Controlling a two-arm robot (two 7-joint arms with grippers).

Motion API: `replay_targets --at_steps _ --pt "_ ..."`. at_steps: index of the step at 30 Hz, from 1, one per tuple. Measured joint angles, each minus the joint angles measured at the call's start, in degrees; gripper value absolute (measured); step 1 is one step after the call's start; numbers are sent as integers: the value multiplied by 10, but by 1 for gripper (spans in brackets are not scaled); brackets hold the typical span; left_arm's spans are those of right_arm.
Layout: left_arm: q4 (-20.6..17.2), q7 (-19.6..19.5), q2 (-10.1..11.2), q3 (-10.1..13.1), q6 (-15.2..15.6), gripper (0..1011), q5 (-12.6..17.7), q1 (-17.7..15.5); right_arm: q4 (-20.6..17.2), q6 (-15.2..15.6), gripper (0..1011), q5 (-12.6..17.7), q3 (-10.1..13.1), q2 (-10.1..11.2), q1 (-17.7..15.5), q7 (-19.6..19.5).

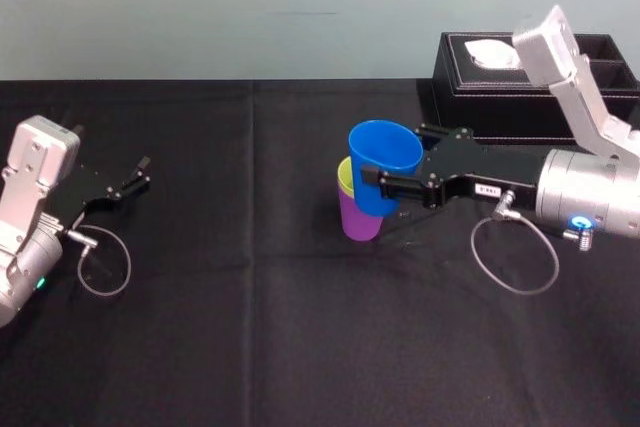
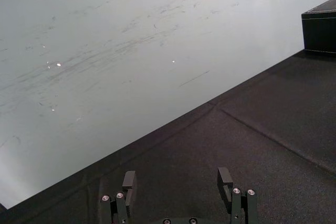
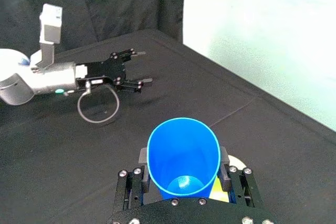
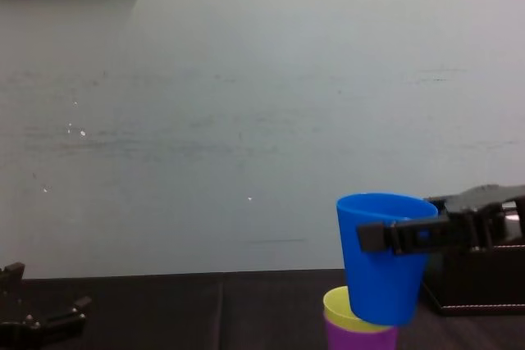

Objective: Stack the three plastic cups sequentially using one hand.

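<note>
The right gripper [image 1: 388, 179] has its jaws closed on the blue cup [image 4: 381, 284], one finger on each side of the cup wall a little below the rim, holding it mouth-up and leaning slightly. Below and a little to the left of the jaws stands the purple cup [image 1: 358, 219] on the black table [image 1: 250, 327], with the yellow-green cup [image 4: 340, 307] nested inside it so that only its rim and a short band show above the purple one. The blue cup's base is off to the right and in front of the yellow-green cup's mouth, not yet lined up with it or in it. Behind the right gripper's jaws, on the far side of its wrist, a black tissue box [image 1: 530, 97] rests near the table's back edge. The left gripper [image 1: 140, 175] lies low over the table well apart from the cups, its jaws spread open with nothing between them and only bare cloth ahead of them.
</note>
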Motion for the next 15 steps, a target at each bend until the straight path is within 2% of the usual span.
replay_targets --at_steps 8,15 --pt "0 0 0 0 0 1011 0 0 17 1 728 -5 -8 -12 22 -8" --pt "0 0 0 0 0 1011 0 0 49 2 728 -22 -21 -29 47 -12"
